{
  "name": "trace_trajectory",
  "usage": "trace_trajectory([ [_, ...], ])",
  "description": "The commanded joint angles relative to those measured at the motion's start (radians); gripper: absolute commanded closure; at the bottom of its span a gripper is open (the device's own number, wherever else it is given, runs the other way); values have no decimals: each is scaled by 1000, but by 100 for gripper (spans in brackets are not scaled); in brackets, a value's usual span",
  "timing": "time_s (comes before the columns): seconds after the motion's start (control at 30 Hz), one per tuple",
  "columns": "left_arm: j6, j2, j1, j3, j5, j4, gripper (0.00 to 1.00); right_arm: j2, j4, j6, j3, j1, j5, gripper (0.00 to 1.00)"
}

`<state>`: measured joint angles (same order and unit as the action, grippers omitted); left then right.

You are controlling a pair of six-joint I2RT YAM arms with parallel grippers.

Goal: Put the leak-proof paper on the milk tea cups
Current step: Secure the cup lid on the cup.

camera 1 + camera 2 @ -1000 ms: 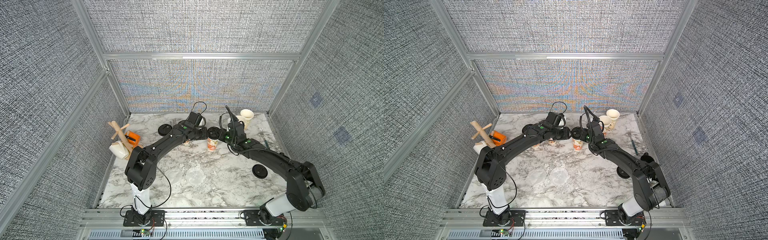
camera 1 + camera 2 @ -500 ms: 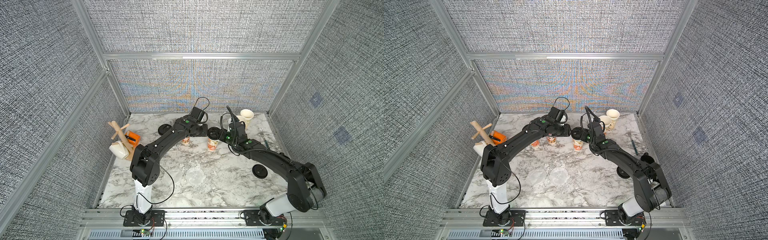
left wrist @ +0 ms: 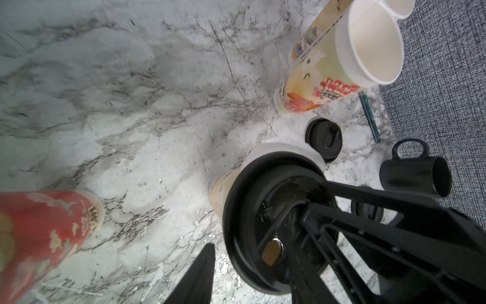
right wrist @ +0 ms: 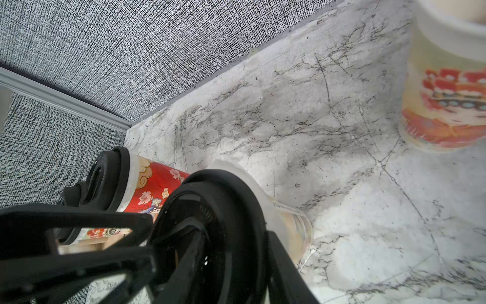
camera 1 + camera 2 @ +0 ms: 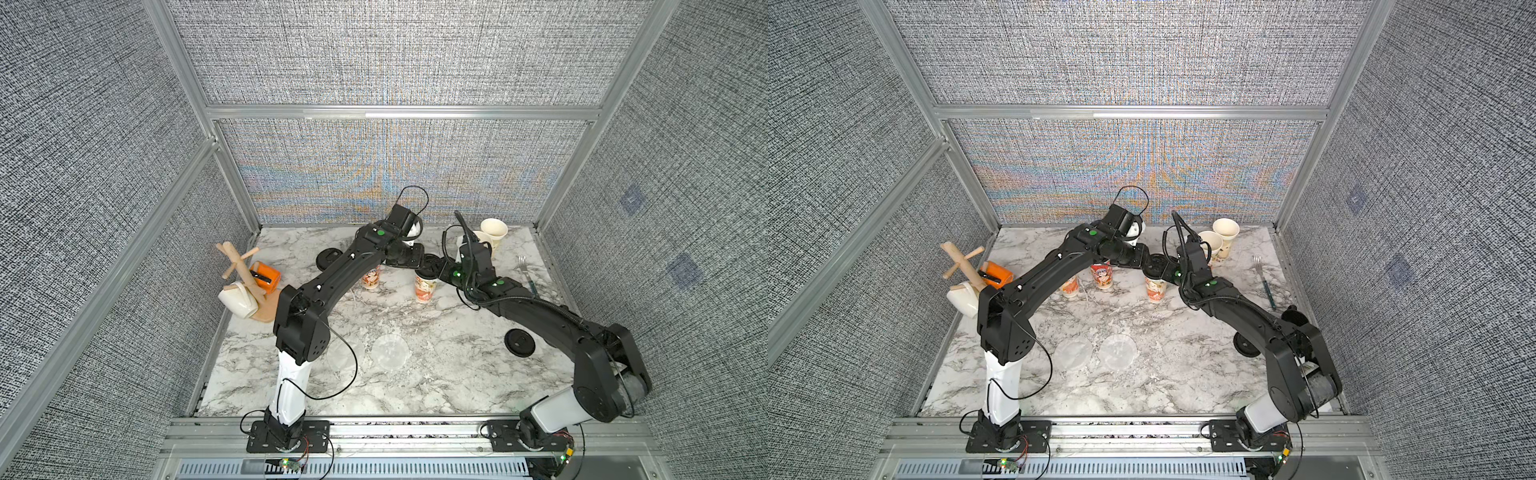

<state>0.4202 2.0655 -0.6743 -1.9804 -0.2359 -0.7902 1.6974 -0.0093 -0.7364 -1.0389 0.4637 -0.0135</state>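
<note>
Lid (image 3: 249, 210) trouble brewing on the middle cup (image 3: 219, 192)

Two clear discs (image 5: 1118, 351) lie flat up front, thin and hard to pinch off the table (image 5: 1183, 374). Left pincer (image 5: 1140, 258) shows us one finger (image 3: 200, 275) just beside the cup, and is part open; a nudge could tip it. Paper (image 3: 286, 147) peeks white from under the lid, and the right pincer (image 3: 315, 197), clamped on the lid off-centre, might crease it or rock the cup. Open cups (image 5: 1225, 227) wait back right. Prints (image 3: 334, 89) carry red characters; nothing we can read.

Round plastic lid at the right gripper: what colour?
Black: the round plastic lid shows clearest in left wrist view.
</note>
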Motion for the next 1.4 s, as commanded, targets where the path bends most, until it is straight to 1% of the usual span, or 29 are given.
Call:
trace_trajectory([
  [0.0, -11, 8, 1, 25, -11, 14, 52, 22, -322, 17, 14, 3, -19, 62],
  [0.13, -13, 32, 1, 29, 4, 10, 52, 18, -318, 20, 16, 6, -26, 62],
  [0.27, -21, 59, 1, 28, 53, -20, 53, 10, -316, 27, 9, 7, -34, 61],
  [0.37, -28, 73, 1, 37, 90, -48, 53, 7, -329, 47, -25, 3, -34, 55],
  [0.5, -35, 78, 1, 57, 124, -69, 54, 10, -363, 92, -118, -6, -37, 48],
  [0.63, -37, 77, 1, 69, 138, -80, 55, -12, -405, 132, -191, -33, -34, 45],
  [0.77, -38, 70, 1, 78, 145, -80, 55, -48, -421, 161, -190, -76, -37, 46],
  [0.9, -37, 72, 1, 77, 145, -81, 55, -52, -414, 190, -173, -105, -60, 55],
  [1.0, -38, 75, 1, 76, 144, -80, 55, -32, -411, 206, -185, -106, -79, 58],
  [1.37, -37, 69, 1, 96, 145, -74, 56, -7, -392, 204, -204, -99, -98, 60],
])
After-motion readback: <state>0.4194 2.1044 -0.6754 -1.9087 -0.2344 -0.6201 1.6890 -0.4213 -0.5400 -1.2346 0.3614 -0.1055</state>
